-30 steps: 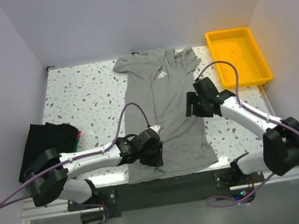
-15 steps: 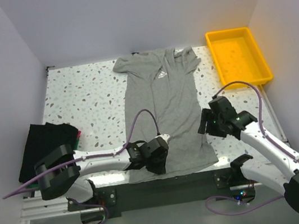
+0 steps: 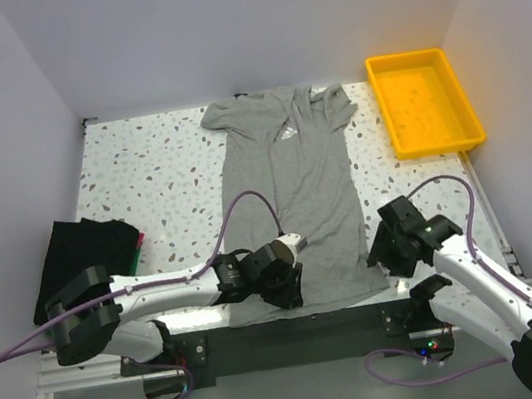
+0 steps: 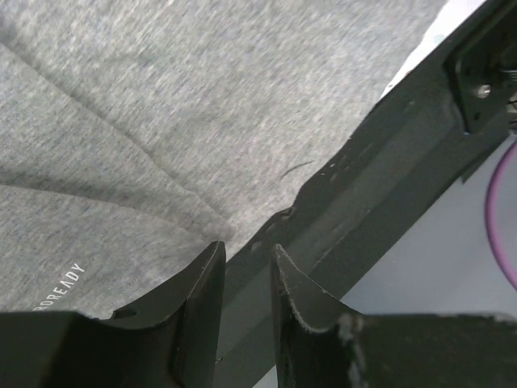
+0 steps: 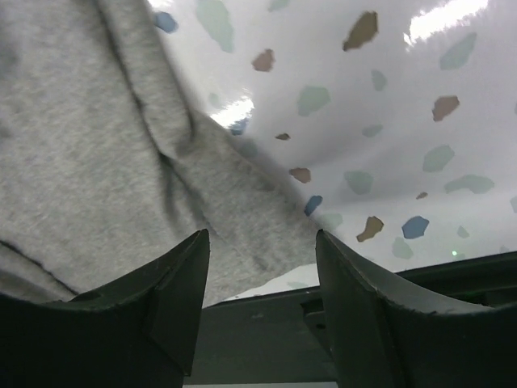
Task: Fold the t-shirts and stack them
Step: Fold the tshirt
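Observation:
The heather-grey t-shirt (image 3: 294, 185) lies flat and unfolded in the middle of the table, collar far and hem near, with a small white chest logo (image 3: 287, 133). My left gripper (image 3: 286, 292) is at the near hem. In the left wrist view its jaws (image 4: 246, 246) stand a narrow gap apart at the hem's edge (image 4: 161, 105), with nothing between them. My right gripper (image 3: 381, 254) is open above the shirt's near right corner (image 5: 89, 162); in the right wrist view (image 5: 262, 234) it is empty. A folded black t-shirt (image 3: 82, 254) lies at the left, a sliver of green at its edge.
A yellow plastic tray (image 3: 405, 57) stands at the far right corner. The table's dark front frame (image 4: 388, 170) runs just past the shirt's hem. White walls close in the left, back and right sides.
My right arm has pulled back from the shirt's right side to its near right corner. My left gripper has shifted slightly right and nearer along the hem.

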Robot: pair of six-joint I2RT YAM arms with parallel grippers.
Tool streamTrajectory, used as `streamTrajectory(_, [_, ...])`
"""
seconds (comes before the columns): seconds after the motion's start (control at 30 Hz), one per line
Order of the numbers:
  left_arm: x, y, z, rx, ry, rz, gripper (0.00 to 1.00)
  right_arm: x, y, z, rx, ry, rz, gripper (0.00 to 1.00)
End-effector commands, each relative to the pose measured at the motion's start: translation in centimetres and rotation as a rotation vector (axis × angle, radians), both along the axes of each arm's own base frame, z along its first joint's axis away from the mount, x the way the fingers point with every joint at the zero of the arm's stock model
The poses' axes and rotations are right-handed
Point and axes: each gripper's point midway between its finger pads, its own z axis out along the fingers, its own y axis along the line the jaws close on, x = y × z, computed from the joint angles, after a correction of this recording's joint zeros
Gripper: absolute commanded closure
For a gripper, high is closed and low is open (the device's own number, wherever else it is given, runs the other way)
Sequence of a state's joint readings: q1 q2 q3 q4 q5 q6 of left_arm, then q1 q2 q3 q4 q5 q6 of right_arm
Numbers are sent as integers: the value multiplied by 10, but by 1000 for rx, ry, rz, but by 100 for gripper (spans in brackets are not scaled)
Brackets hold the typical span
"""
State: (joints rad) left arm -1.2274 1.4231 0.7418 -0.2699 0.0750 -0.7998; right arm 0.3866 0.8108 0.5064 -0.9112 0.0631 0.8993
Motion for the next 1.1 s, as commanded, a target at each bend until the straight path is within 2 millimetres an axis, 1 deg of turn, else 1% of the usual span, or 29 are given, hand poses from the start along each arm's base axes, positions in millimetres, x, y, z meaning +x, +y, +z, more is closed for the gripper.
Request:
streamTrajectory(0.0, [3, -16, 28, -108, -43, -24, 66, -20, -7, -13, -11, 85, -98, 42])
streamTrajectory(0.07, [5, -17, 32, -115, -57, -20, 66, -24, -3, -22, 9, 110, -114, 43])
streamTrajectory(0.1, [8, -16, 33, -115, -62, -12, 66, -27, -4, -27, 10, 121, -119, 45])
streamTrajectory(0.13, [10, -15, 33, -114, -68, -4, 66, -27, -3, -29, 13, 127, -128, 46])
streamTrajectory(0.2, [14, -12, 30, -103, -61, 16, 66, -28, -3, -31, 13, 132, -130, 48])
streamTrajectory(0.23, [15, -11, 29, -103, -55, 18, 66, -28, -2, -31, 20, 130, -140, 48])
streamTrajectory(0.3, [16, -10, 27, -105, -50, 26, 66, -27, 1, -29, 38, 123, -147, 52])
streamTrajectory(0.33, [16, -9, 26, -103, -50, 27, 66, -27, 1, -28, 41, 117, -147, 60])
streamTrajectory(0.4, [16, -13, 26, -117, -48, 23, 66, -24, 1, -24, 49, 96, -146, 68])
streamTrajectory(0.43, [15, -14, 24, -114, -39, 17, 66, -25, 0, -23, 47, 96, -145, 74])
streamTrajectory(0.5, [15, -22, 28, -138, -42, 0, 66, -23, 2, -17, 52, 86, -134, 82])
streamTrajectory(0.53, [14, -24, 25, -137, -34, -10, 66, -26, 0, -16, 44, 96, -125, 84])
streamTrajectory(0.57, [15, -28, 27, -146, -37, -20, 66, -27, 0, -14, 44, 95, -119, 89])
streamTrajectory(0.6, [15, -33, 29, -163, -38, -30, 66, -28, -1, -12, 43, 95, -114, 91])
streamTrajectory(0.63, [13, -37, 27, -165, -27, -46, 66, -30, -2, -8, 38, 98, -106, 92])
streamTrajectory(0.67, [15, -45, 33, -196, -37, -58, 66, -31, -2, -6, 40, 95, -101, 94])
streamTrajectory(0.7, [13, -50, 35, -207, -36, -69, 65, -31, -1, -2, 47, 85, -92, 95])
streamTrajectory(0.73, [13, -54, 32, -206, -32, -77, 64, -33, -1, -1, 52, 89, -84, 96])
streamTrajectory(0.77, [15, -64, 39, -234, -41, -87, 64, -34, 0, 0, 57, 92, -79, 96])
streamTrajectory(0.8, [13, -69, 40, -243, -39, -98, 63, -34, 0, 2, 59, 86, -73, 98])
streamTrajectory(0.83, [13, -74, 36, -239, -32, -108, 62, -37, -1, 2, 53, 94, -62, 99])
streamTrajectory(0.87, [15, -83, 43, -264, -41, -112, 62, -39, -2, 3, 49, 98, -56, 100])
streamTrajectory(0.9, [12, -88, 43, -267, -38, -123, 61, -45, 1, 4, 67, 113, -38, 100])
streamTrajectory(0.93, [12, -91, 38, -256, -32, -127, 60, -47, 0, 4, 68, 117, -35, 99])
streamTrajectory(0.97, [15, -103, 48, -297, -48, -134, 59, -48, 1, 4, 74, 120, -26, 98])
streamTrajectory(1.0, [13, -107, 48, -303, -46, -141, 58, -50, 1, 4, 76, 124, -21, 96])
streamTrajectory(1.03, [13, -111, 43, -295, -40, -144, 58, -54, 0, 4, 76, 131, -15, 96])
streamTrajectory(1.07, [13, -120, 49, -318, -45, -155, 57, -56, 1, 5, 81, 136, -10, 96])
